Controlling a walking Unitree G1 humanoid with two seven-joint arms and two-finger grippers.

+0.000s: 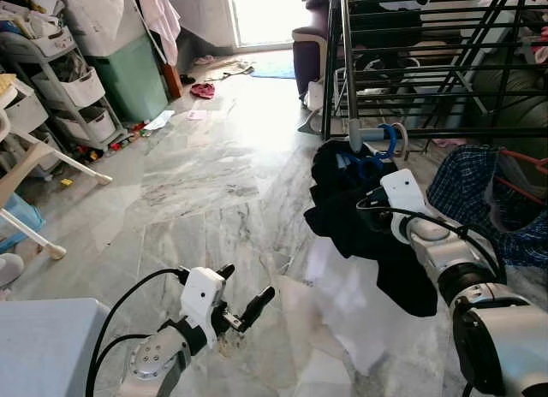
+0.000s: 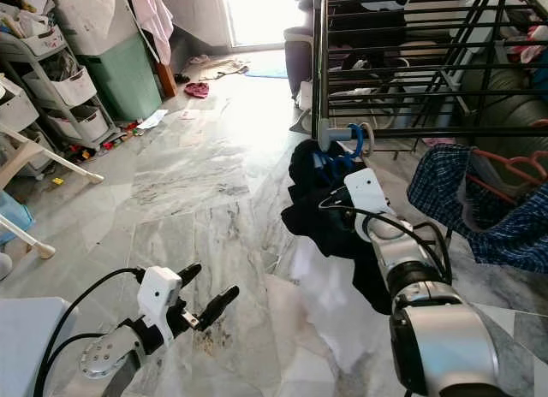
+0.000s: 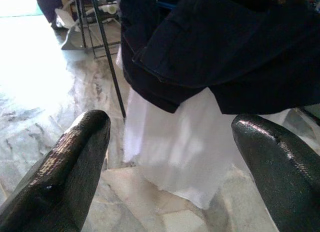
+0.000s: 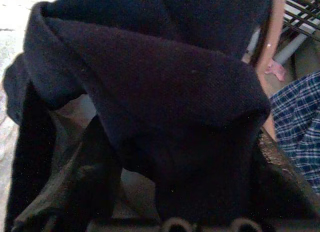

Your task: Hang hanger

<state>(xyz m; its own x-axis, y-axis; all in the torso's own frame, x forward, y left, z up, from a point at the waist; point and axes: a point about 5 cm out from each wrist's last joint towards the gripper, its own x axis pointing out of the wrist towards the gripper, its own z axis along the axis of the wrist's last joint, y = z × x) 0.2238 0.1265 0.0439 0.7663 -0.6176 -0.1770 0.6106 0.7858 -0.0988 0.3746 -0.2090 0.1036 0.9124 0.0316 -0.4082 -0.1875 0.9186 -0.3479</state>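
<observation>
your right arm fills the near corner of the head views, reaching forward so that the right gripper (image 1: pixel 370 202) is buried in a dark garment (image 1: pixel 360 226). whether its fingers are apart or together you cannot tell; in the right wrist view the cloth drapes over them and hides the tips. the garment rides on a blue hanger (image 1: pixel 377 157), and the hanger's hook sits at the end of the grey rail (image 1: pixel 368 134) of the black drying rack (image 1: pixel 411 63), which suggests the hang is at or near its last step. from here you can't be sure the hook is fully over the rail, so check that before you let go.

your left gripper (image 1: pixel 244 301) hovers low over the marble floor (image 1: pixel 205 183), fingers spread and holding nothing, kept clear so it doesn't snag the cloth. in the left wrist view its fingers (image 3: pixel 70 162) frame the dark garment and a white cloth (image 3: pixel 175 152) hanging beneath it. a checked shirt (image 1: pixel 479 192) on a red hanger (image 1: pixel 527 162) hangs just beside, so keep your right arm from brushing it.
</observation>
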